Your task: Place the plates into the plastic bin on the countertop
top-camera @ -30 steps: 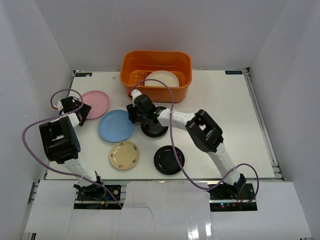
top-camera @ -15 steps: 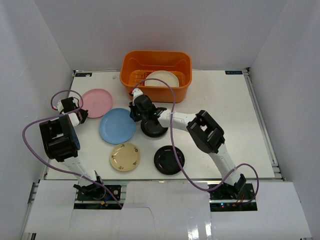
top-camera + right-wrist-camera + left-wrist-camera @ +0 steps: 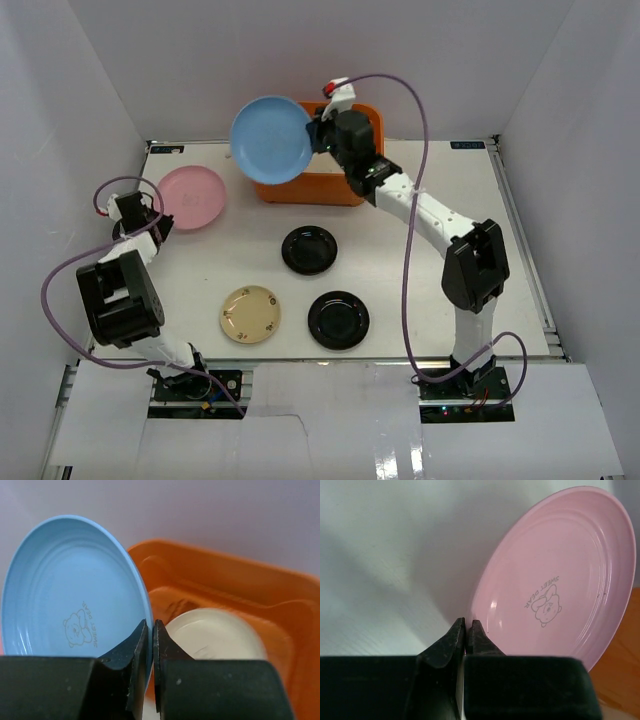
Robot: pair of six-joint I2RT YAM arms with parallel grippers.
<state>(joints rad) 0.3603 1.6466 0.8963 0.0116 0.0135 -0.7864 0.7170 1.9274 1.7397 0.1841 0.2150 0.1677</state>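
Note:
My right gripper [image 3: 318, 133] [image 3: 152, 625] is shut on the rim of the light blue plate [image 3: 270, 139] [image 3: 70, 610]. It holds the plate in the air over the left part of the orange plastic bin [image 3: 330, 188] [image 3: 225, 585]. A cream plate [image 3: 215, 635] lies in the bin. My left gripper [image 3: 160, 225] [image 3: 468, 625] is shut on the near rim of the pink plate [image 3: 192, 197] [image 3: 560, 575] at the countertop's [image 3: 450, 220] far left. That plate looks tipped up.
Two glossy black plates [image 3: 309, 250] [image 3: 338, 320] and a tan plate with brown marks [image 3: 249, 313] lie flat on the countertop's middle and front. White walls enclose the left, back and right sides.
The right gripper shut on the blue plate and carried it from the countertop up and back over the bin. The left gripper shut on the pink plate's rim.

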